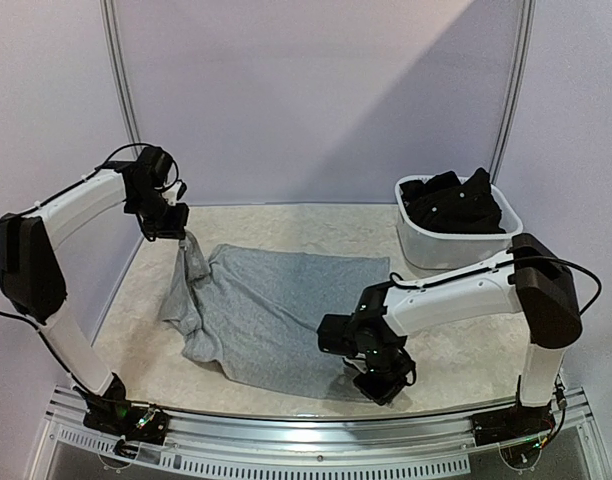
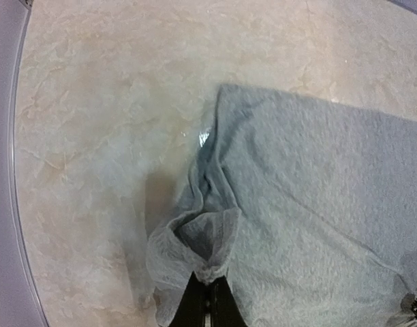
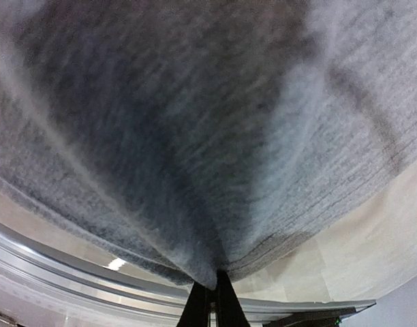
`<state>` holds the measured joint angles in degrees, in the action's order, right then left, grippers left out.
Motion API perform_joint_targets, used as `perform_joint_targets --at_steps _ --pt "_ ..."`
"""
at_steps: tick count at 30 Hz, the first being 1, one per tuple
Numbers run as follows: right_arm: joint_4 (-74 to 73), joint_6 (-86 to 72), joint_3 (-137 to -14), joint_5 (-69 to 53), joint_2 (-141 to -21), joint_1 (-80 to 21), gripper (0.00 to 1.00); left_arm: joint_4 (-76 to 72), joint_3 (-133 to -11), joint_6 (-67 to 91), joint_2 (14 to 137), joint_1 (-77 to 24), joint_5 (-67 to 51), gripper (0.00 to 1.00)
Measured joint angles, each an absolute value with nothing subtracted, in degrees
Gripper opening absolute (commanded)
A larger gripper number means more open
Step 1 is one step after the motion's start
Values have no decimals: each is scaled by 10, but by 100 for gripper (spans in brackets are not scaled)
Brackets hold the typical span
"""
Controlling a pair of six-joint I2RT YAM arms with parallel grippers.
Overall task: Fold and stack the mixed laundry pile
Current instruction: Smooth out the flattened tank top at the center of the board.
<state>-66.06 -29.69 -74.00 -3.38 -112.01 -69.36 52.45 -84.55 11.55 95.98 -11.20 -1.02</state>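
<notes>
My L gripper (image 1: pixel 179 231): pinching grey top (image 1: pixel 276 310) corner, raised above table (image 1: pixel 286 222). My R gripper (image 3: pixel 212 291): clamped on top's near hem. Black garment (image 1: pixel 451 205): in basket (image 1: pixel 431 252).

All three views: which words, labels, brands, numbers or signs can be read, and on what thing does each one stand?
No readable text in any view.
grey garment: plain cloth; a small white mark at its edge is too blurred to tell print from glare.
white basket: no lettering visible.
</notes>
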Motion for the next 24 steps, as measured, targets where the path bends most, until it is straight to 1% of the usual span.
perform_joint_targets --at_steps 4,7,16,22,23,24 --pt "-684 -319 -683 -33 -1082 -686 0 522 -891 109 998 -92 -11 0" --pt "-703 -330 -667 -32 -1070 -681 0 521 -909 105 1028 -76 -13 0" --pt "-733 -347 -666 -6 -1053 -642 0 521 -995 94 1133 -7 -22 0" --pt "-747 -346 -668 14 -1054 -614 0 520 -990 91 1144 38 -21 0" --pt "-750 -345 -672 17 -1055 -609 3 518 -987 92 1144 47 -21 0" --pt "-752 -343 -676 18 -1058 -606 7 517 -981 92 1144 55 -21 6"
